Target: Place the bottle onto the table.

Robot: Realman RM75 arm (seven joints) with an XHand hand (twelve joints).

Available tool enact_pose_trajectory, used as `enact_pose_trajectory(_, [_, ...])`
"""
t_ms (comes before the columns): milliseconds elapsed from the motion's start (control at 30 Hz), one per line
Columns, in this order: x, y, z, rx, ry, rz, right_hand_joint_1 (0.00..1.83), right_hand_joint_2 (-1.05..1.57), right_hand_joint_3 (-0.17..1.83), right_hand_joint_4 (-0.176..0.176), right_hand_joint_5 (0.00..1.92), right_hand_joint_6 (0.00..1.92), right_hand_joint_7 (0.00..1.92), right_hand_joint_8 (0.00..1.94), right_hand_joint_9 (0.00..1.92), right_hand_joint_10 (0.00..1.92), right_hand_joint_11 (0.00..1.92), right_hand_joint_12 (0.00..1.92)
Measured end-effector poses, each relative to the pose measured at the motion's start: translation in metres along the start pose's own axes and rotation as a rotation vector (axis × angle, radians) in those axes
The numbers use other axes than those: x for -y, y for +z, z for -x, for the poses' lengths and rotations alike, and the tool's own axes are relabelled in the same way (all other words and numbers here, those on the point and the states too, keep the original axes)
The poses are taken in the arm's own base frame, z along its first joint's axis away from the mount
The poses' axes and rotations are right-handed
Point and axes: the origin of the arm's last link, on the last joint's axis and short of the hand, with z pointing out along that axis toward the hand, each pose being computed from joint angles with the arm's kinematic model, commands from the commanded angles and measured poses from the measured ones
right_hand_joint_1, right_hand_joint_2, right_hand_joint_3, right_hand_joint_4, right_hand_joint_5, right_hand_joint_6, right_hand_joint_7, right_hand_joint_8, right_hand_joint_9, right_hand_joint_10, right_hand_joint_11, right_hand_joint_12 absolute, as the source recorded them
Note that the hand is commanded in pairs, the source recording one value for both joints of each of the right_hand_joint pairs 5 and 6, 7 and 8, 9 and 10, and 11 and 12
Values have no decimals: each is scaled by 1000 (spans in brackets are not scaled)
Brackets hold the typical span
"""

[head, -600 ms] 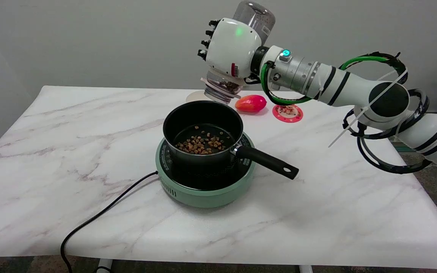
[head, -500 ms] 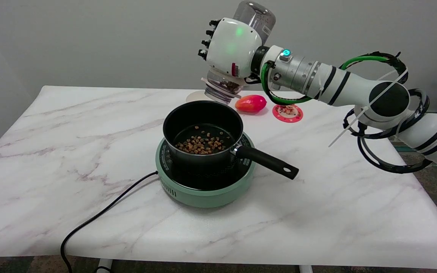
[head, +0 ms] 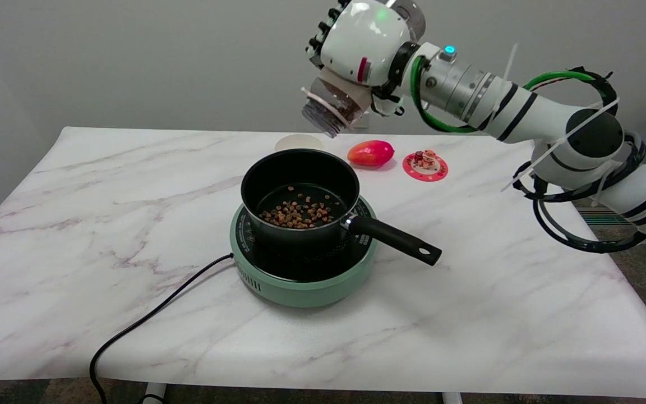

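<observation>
Spillage is the first risk I see from here. My right hand (head: 363, 42), white and black, grasps the clear plastic bottle (head: 331, 106) high in the air, beyond the pot and well above the white marble table (head: 104, 213). The bottle is tilted with its open mouth down and to the left, and brown pieces are visible near the mouth. I think that, if I carry it to the table without turning it upright, pieces will fall on the marble. The fingers are mostly hidden behind the back of the hand, so I cannot judge how firm the grasp is; a slip from this height would tip the bottle over.

On the way down I could also knock the red-orange pepper-like object (head: 371, 153) or the round pink coaster (head: 425, 166) with small items on it.

My count: one bottle, one black saucepan (head: 300, 193) containing brown pieces, one mint-green electric cooker (head: 300, 280) under it, one black power cable (head: 155, 317), one pale round disc (head: 299, 143) behind the saucepan, one pepper-like object, one coaster.
</observation>
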Motion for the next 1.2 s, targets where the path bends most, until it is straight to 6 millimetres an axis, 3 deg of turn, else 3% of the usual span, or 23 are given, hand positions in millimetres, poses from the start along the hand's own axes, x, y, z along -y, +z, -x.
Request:
enact_pose_trajectory(233, [-23, -8, 5, -15, 294, 89, 1552, 255, 1000, 0, 1397, 1397, 1527, 1527, 1064, 1064, 991, 991])
enact_pose_trajectory(467, [-53, -29, 26, -33, 640, 221, 1568, 240, 1040, 0, 1404, 1404, 1537, 1537, 1073, 1073, 995, 995])
enact_pose_trajectory(633, [-68, -57, 58, -41, 913, 326, 1571, 289, 1010, 0, 1430, 1430, 1555, 1555, 1091, 1091, 1009, 1009])
enact_pose_trajectory(867, [-79, -113, 111, -73, 1237, 498, 1578, 319, 989, 0, 1433, 1433, 1562, 1562, 1095, 1095, 1016, 1016])
enact_pose_trajectory(1200, [-77, -183, 167, -156, 1507, 709, 1584, 346, 986, 0, 1437, 1437, 1568, 1568, 1102, 1102, 1023, 1023])
